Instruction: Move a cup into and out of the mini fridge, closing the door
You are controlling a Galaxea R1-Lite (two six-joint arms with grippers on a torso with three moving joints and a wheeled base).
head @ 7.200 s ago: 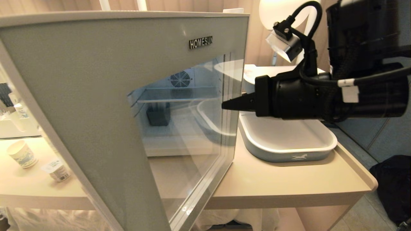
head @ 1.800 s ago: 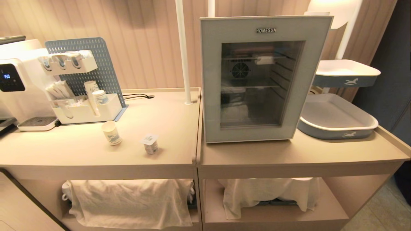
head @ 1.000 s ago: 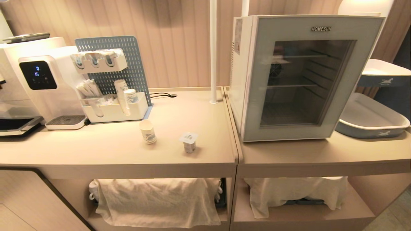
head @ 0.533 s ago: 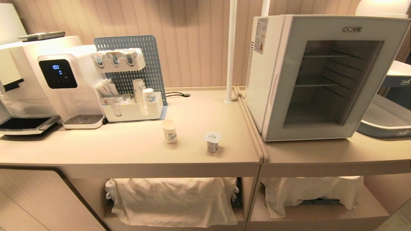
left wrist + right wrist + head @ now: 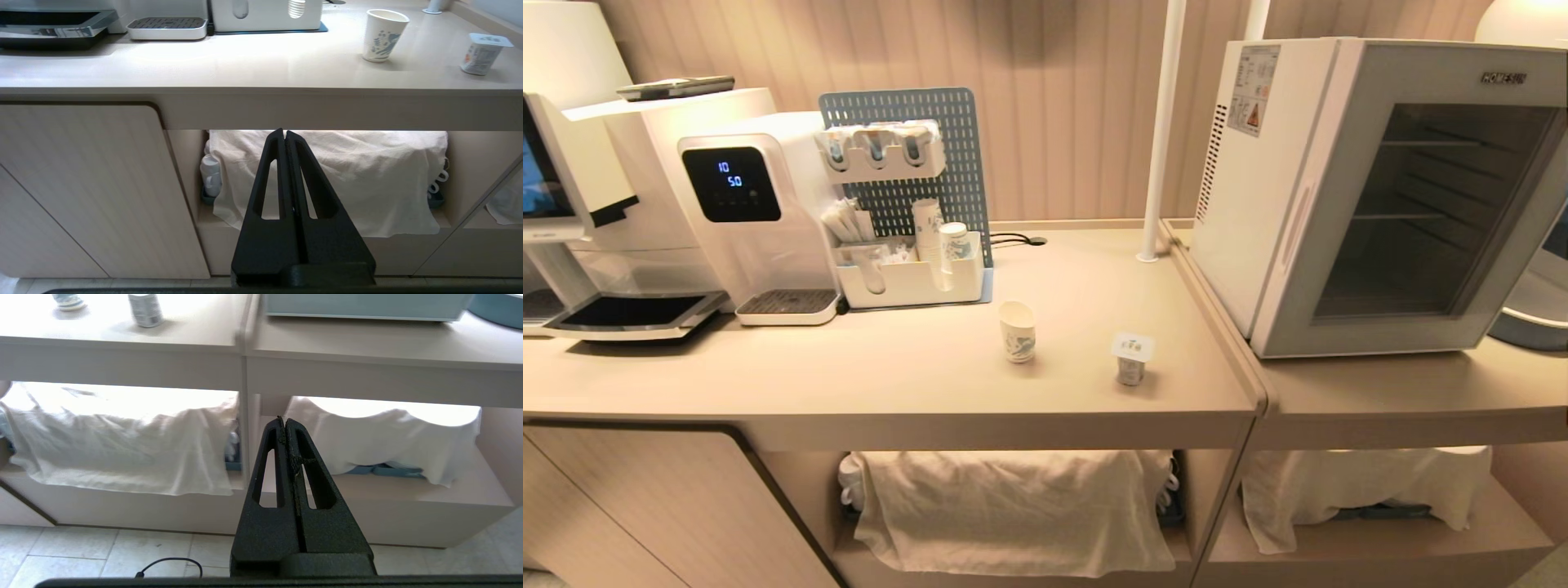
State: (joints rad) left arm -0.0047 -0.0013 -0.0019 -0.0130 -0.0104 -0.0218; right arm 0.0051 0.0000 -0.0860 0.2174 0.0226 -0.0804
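The cup [image 5: 1017, 331], white paper with a blue-green print, stands upright on the beige counter [image 5: 890, 376], left of the mini fridge [image 5: 1258, 204]. The door [image 5: 1380, 335], grey-framed with dark glass, is shut. Neither arm shows in the head view. My left gripper [image 5: 284, 132] is shut and empty, held low in front of the counter's lower shelf. In its wrist view the cup [image 5: 382, 34] stands up on the counter, far from the gripper. My right gripper [image 5: 284, 420] is also shut and empty, below the counter edge, with the door's bottom edge [image 5: 359, 306] above.
A small pot with a square foil lid [image 5: 1132, 358] stands right of the cup. A water dispenser [image 5: 743, 204] and an organiser with stacked cups [image 5: 907, 269] line the back left. White cloths [image 5: 1013, 506] hang over the lower shelves. A blue-grey tray [image 5: 1531, 327] sits beyond the fridge.
The whole head view has slid right, so the camera has moved left along the counter. The door, open with my right gripper at its edge in the earliest frame, is shut. The cup stays put.
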